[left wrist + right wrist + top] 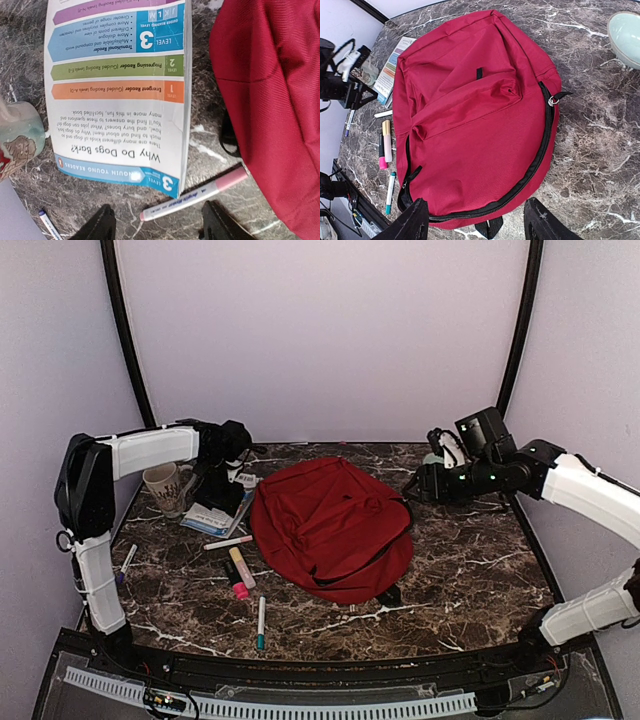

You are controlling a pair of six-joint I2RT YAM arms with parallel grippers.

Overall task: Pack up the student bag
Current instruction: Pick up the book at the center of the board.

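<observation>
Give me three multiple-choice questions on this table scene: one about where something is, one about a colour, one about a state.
1. Where is the paperback reader book relative to the red fabric backpack?
A. on top of it
B. beside it, on the robot's left
C. inside it

2. What colour is the cap of the white marker beside the book?
A. pink
B. green
C. black

3. The right gripper is:
A. shut on a strap
B. shut on a pen
C. open and empty

Answers:
1 B, it lies flat alongside the backpack.
2 A, its cap end is pink.
3 C, its fingers stand wide apart to the right of the backpack.
</observation>
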